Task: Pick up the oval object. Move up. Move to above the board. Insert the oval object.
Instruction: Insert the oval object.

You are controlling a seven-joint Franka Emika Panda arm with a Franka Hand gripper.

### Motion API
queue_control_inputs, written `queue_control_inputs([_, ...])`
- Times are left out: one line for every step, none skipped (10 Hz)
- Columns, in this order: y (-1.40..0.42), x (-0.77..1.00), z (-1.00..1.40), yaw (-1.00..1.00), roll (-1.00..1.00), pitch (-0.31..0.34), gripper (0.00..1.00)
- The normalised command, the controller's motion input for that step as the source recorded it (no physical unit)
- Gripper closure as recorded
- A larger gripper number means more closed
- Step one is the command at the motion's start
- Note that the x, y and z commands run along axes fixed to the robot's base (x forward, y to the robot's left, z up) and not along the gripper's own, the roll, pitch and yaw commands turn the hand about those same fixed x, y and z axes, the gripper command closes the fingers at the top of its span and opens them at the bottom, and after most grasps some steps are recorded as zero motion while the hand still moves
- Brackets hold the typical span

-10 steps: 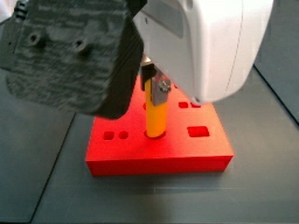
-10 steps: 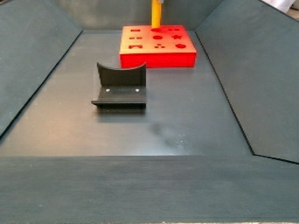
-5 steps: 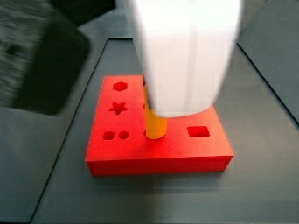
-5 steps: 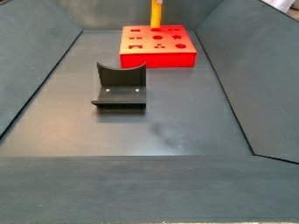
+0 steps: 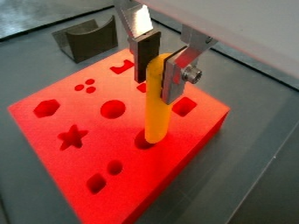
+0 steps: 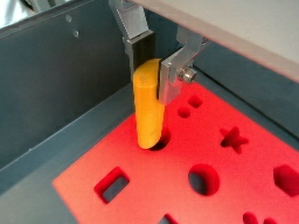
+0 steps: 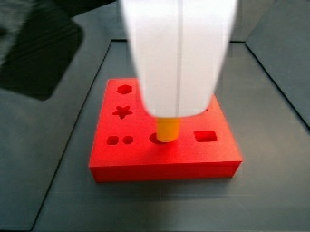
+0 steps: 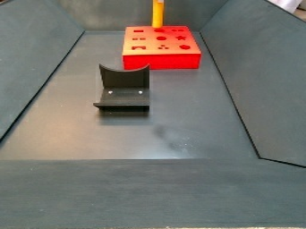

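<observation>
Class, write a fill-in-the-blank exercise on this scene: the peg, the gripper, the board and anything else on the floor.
1. The oval object is held upright with its lower end just over a cut-out of the ____ board.
2. The gripper has its fingers either side of the peg's ____ end.
3. The dark grey U-shaped block lies ____ the board.

Missing words: red; upper; apart from

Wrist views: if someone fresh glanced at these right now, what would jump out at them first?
The orange-yellow oval object is held upright with its lower end just over a cut-out of the bright red board, near one edge. The gripper sits around the peg's top, a finger on each side. In a side view, a dark grey U-shaped block sits apart on the floor, nearer the camera than the board.
</observation>
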Motion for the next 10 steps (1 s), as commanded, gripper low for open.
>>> queue_control_inputs([0.01, 0.30, 0.00, -0.10, 0.06, 0.109, 1.00])
queue_control_inputs([0.00, 0.16, 0.00, -0.10, 0.09, 0.091, 1.00])
queue_control_inputs([0.01, 0.02, 0.00, -0.14, 0.08, 0.077, 1.00])
queue_control_inputs([0.16, -0.21, 0.00, -0.22, 0.12, 0.069, 1.00])
queue_control_inputs([0.10, -0.36, 0.00, -0.35, 0.08, 0.053, 1.00])
queue_control_inputs([0.02, -0.07, 0.00, -0.26, 0.00, 0.011, 1.00])
queue_control_inputs([0.00, 0.00, 0.00, -0.16, 0.02, 0.001, 1.00])
queue_control_inputs([0.00, 0.00, 0.00, -0.11, 0.03, 0.000, 1.00])
queue_control_inputs([0.00, 0.00, 0.00, -0.09, 0.01, 0.000, 1.00])
queue_control_inputs([0.00, 0.00, 0.00, -0.08, 0.01, 0.000, 1.00])
